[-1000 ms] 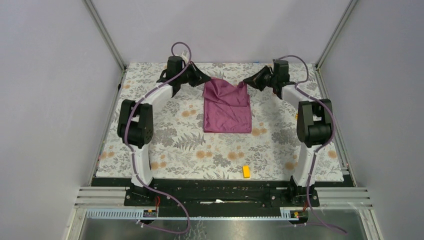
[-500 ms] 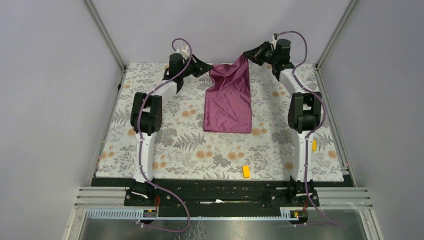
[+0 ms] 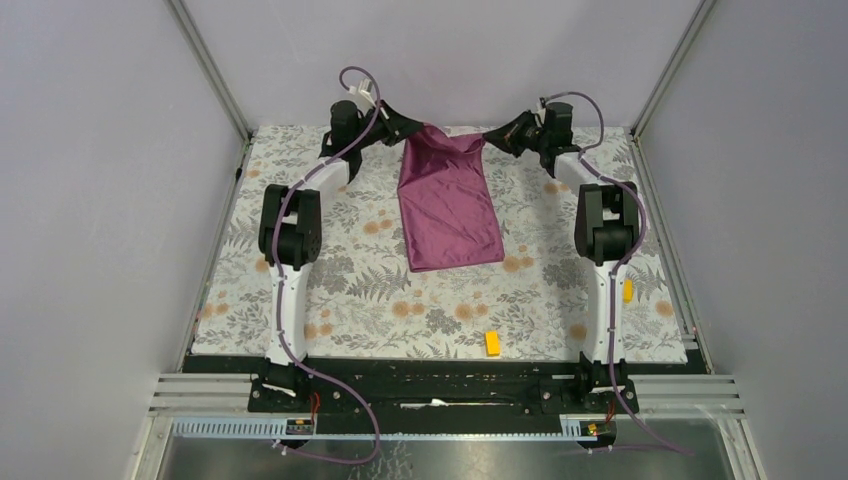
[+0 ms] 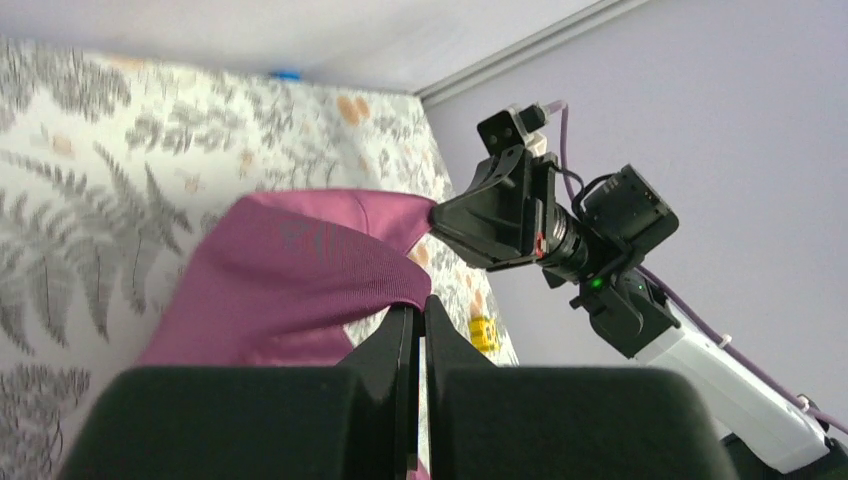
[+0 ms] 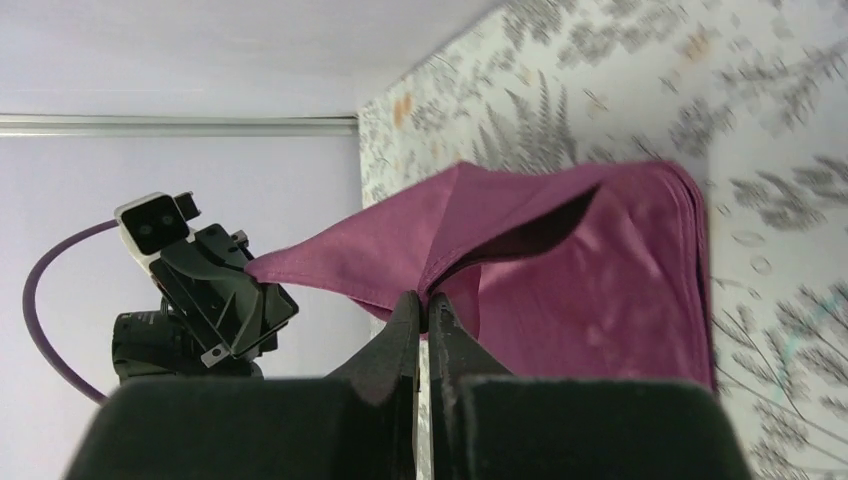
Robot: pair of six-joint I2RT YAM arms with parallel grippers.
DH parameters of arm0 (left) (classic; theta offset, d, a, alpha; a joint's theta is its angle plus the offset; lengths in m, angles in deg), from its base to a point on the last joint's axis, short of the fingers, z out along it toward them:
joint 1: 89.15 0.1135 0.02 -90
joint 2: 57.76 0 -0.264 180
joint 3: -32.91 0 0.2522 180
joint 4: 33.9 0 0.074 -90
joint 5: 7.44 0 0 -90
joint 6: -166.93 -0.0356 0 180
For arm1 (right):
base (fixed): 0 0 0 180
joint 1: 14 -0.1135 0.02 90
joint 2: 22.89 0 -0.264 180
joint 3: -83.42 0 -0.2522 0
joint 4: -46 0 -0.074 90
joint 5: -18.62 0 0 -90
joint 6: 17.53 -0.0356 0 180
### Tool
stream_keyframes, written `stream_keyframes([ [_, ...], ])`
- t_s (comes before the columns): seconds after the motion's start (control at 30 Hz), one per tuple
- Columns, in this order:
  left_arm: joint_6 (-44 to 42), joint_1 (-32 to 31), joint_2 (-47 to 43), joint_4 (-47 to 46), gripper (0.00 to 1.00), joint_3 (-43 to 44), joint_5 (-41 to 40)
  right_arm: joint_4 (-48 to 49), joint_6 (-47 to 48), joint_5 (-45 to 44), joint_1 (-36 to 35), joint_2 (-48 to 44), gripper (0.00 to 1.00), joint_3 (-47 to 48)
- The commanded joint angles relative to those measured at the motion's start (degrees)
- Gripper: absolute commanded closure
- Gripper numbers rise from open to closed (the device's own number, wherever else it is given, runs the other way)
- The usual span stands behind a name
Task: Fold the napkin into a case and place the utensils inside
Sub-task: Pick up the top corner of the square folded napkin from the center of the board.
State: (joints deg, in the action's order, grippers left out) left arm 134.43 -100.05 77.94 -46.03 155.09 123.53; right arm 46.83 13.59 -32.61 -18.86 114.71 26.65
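Top view, upper centre: fold step in hand, napkin [image 3: 447, 205] hung by its far corners between left gripper [image 3: 405, 128] and right gripper [image 3: 497, 140], lower end on the table [image 3: 330, 290]; each wrist view shows jaws pinched tight on cloth; next move likely needs both corners carried evenly.

soft plum napkin [image 3: 448, 205] cloth with slight sheen, matt floral-print table cover [image 3: 400, 300], brushed metal frame rails [image 3: 210, 70]

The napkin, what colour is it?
Plum purple napkin, plain with a slight sheen; shows best in the top view.
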Motion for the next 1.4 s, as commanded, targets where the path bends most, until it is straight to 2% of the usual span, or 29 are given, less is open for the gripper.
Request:
stream_keyframes([
  [0.0,0.1,-0.3,-3.4,-4.6,1.0,-6.6,4.3,0.4,0.1,2.6,0.4,-7.1,1.0,-4.0],
  [0.13,-2.8,-0.3,-8.8,-1.0,1.0,-12.2,4.6,-2.3,1.2,3.2,0.6,-10.6,1.0,-8.7],
  [0.27,-8.2,-0.4,-14.6,6.8,1.0,-16.7,3.0,-6.4,3.3,4.1,0.6,-13.4,1.0,-12.2],
  [0.43,-8.2,-1.1,-20.8,11.6,1.0,-25.6,2.4,-7.2,3.4,5.1,0.6,-17.2,1.0,-21.1],
  [0.53,-8.5,-1.8,-24.8,14.2,1.0,-33.7,1.8,-7.3,4.8,6.4,0.6,-19.4,1.0,-26.4],
  [0.73,-6.0,-5.0,-30.1,13.1,1.0,-47.7,2.3,-8.7,8.4,7.0,0.6,-24.3,1.0,-35.3],
  [0.87,-5.3,-7.2,-34.7,12.3,1.0,-53.7,-0.2,-10.3,11.3,6.7,0.6,-26.7,1.0,-40.0],
  [1.07,-5.5,-8.5,-39.3,12.8,1.0,-60.7,-1.8,-12.1,14.6,7.2,0.6,-29.2,1.0,-45.3],
  [1.17,-8.5,-8.7,-40.6,17.8,1.0,-61.3,-3.6,-13.3,16.4,7.1,0.6,-30.4,1.0,-46.7],
  [1.37,-9.4,-8.8,-39.9,20.1,1.0,-61.9,-4.3,-13.6,17.9,7.4,0.6,-30.4,1.0,-49.4],
])
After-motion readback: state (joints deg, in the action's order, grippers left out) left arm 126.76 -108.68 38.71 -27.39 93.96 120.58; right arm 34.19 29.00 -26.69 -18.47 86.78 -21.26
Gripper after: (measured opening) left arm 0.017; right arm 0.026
